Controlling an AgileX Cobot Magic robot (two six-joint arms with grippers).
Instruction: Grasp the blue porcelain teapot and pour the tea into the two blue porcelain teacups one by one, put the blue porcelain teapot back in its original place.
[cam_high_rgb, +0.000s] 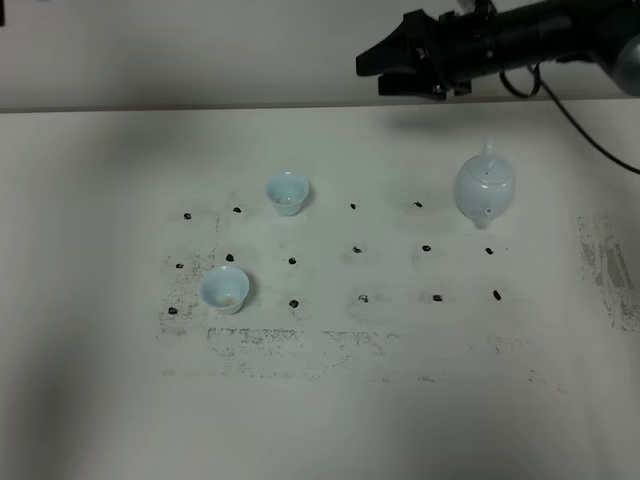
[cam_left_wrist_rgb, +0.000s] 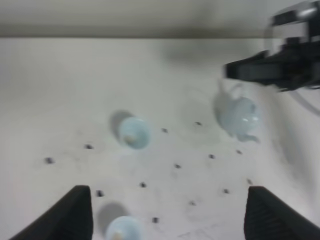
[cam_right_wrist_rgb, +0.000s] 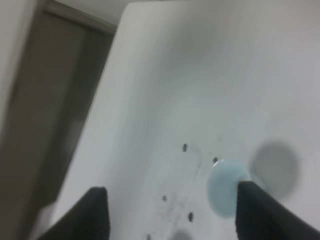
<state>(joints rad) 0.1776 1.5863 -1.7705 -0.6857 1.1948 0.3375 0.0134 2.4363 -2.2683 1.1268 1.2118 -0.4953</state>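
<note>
The blue porcelain teapot (cam_high_rgb: 485, 188) stands upright at the right of the table, seen also as the teapot (cam_left_wrist_rgb: 239, 116) in the left wrist view. The two teacups stand apart on the left: one cup (cam_high_rgb: 287, 192) further back, the other cup (cam_high_rgb: 225, 289) nearer the front; the same cups (cam_left_wrist_rgb: 134, 132) (cam_left_wrist_rgb: 122, 230) show in the left wrist view. No tea is visible. My right gripper (cam_high_rgb: 385, 65) hovers high behind the teapot, open and empty; its view (cam_right_wrist_rgb: 177, 215) shows one cup (cam_right_wrist_rgb: 227, 187). My left gripper (cam_left_wrist_rgb: 170, 217) is open, empty, well away from the cups.
Small black marks (cam_high_rgb: 357, 250) dot the white table (cam_high_rgb: 100, 200) in rows between the cups and the pot. The table's far edge meets a wall. The right arm (cam_left_wrist_rgb: 280, 67) and its cable hang over the back right corner.
</note>
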